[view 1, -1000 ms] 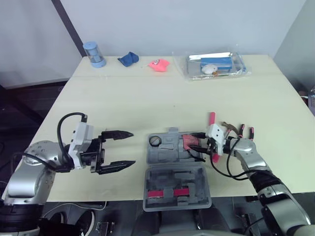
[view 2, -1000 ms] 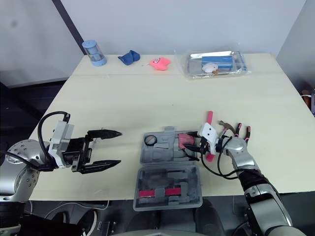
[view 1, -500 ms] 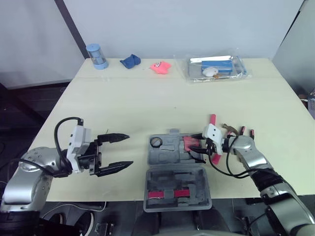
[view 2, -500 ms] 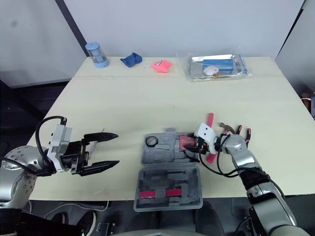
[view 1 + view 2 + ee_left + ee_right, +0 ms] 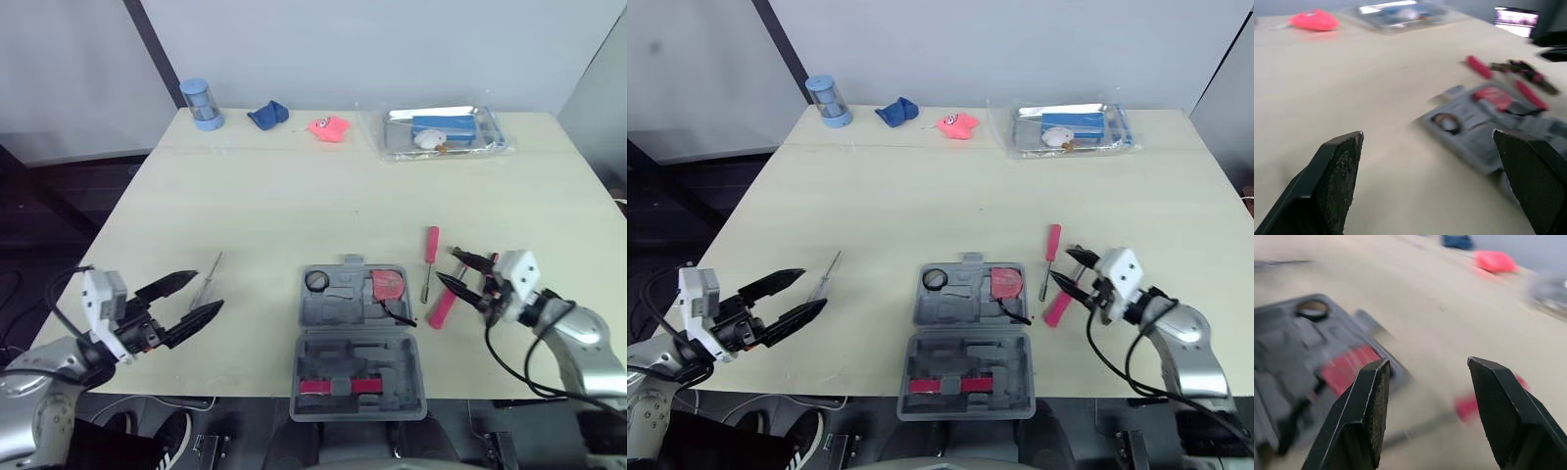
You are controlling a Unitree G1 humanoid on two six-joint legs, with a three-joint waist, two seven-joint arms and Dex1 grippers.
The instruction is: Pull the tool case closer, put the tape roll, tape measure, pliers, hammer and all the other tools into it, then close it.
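Note:
The grey tool case (image 5: 358, 333) lies open near the table's front edge, its lid toward me. A black tape roll (image 5: 315, 281) and a red tape measure (image 5: 389, 285) sit in its far half. A red screwdriver (image 5: 429, 262) and a pink-handled hammer (image 5: 443, 306) lie just right of the case. A thin metal tool (image 5: 208, 279) lies to the left. My left gripper (image 5: 206, 292) is open at the front left, its tips by that thin tool. My right gripper (image 5: 449, 267) is open over the hammer and screwdriver, holding nothing. The pliers (image 5: 1520, 68) lie right of the hammer.
Along the far edge stand a blue cylinder (image 5: 201, 103), a blue cloth (image 5: 266, 115), a pink toy (image 5: 329, 126) and a clear packet holding a tray (image 5: 446, 132). The wide middle of the table (image 5: 294, 206) is bare.
The camera has shifted. My right gripper has drawn back to the right, away from the tape measure, which stays in the case. My left gripper has pulled back toward the front left.

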